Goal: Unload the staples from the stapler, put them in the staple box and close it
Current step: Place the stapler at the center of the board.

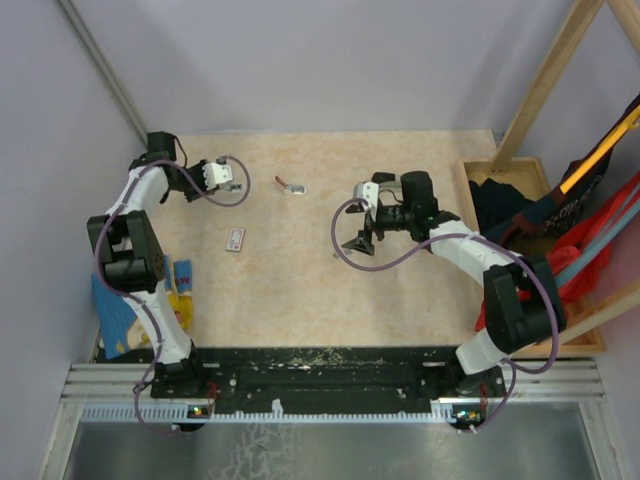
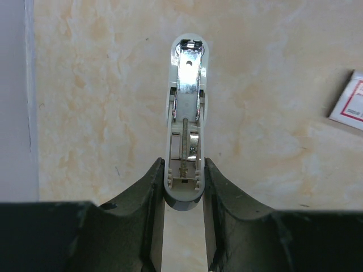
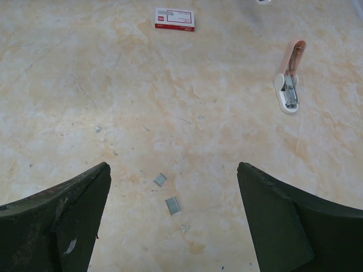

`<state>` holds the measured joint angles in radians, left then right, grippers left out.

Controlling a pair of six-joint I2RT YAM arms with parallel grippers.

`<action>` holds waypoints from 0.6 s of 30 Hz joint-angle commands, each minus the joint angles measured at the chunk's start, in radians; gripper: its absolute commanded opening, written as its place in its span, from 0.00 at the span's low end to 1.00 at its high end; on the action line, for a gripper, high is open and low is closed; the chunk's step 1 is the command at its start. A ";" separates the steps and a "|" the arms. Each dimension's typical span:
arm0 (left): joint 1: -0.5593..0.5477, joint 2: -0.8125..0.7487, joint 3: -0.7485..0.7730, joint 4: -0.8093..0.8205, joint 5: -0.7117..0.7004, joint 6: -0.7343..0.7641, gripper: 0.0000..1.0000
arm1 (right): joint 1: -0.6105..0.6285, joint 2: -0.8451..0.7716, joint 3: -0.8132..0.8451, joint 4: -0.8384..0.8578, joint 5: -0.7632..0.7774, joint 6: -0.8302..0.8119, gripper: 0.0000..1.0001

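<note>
Between dark fingers (image 2: 153,192) of left claw (image 2: 183,170), part-closed: rear end of stapler (image 2: 187,85); right claw (image 3: 173,167) wide open, empty, over staples (image 3: 172,205).

Stapler's long axis straight out from the left claw, opened side up, spring (image 2: 185,141) bare in the channel; cannot tell whether emptied fully. From above: held at far-left of desk (image 1: 300,290), nose toward the middle. Two staples flat on desk close below the right claw, between its fingers in its own view, well apart from stapler; right arm clearly the nearer one to them. Beyond them, second stapler with pinkish-red arm and white base. Pale marbled surface, smooth-looking; thin staples probably hard to pinch from it. Lilac walls (image 1: 300,60) at left and back, wooden frame (image 1: 545,80) at right.
</note>
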<state>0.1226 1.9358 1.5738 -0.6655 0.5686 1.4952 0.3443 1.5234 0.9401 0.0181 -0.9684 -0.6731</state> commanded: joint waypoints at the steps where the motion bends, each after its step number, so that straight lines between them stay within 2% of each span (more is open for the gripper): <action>1: 0.017 0.089 0.094 -0.033 0.057 0.111 0.00 | -0.006 -0.026 -0.003 0.023 -0.025 -0.017 0.93; 7: 0.036 0.159 0.142 -0.015 0.079 0.143 0.00 | -0.007 -0.025 -0.004 0.022 -0.026 -0.021 0.93; 13: 0.047 0.229 0.224 -0.071 0.079 0.149 0.00 | -0.006 -0.020 -0.003 0.019 -0.029 -0.028 0.94; 18: 0.050 0.251 0.228 -0.077 0.061 0.166 0.01 | -0.006 -0.013 -0.003 0.016 -0.035 -0.028 0.94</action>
<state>0.1658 2.1658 1.7725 -0.6991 0.6086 1.6207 0.3435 1.5234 0.9356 0.0143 -0.9703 -0.6884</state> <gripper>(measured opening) 0.338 0.939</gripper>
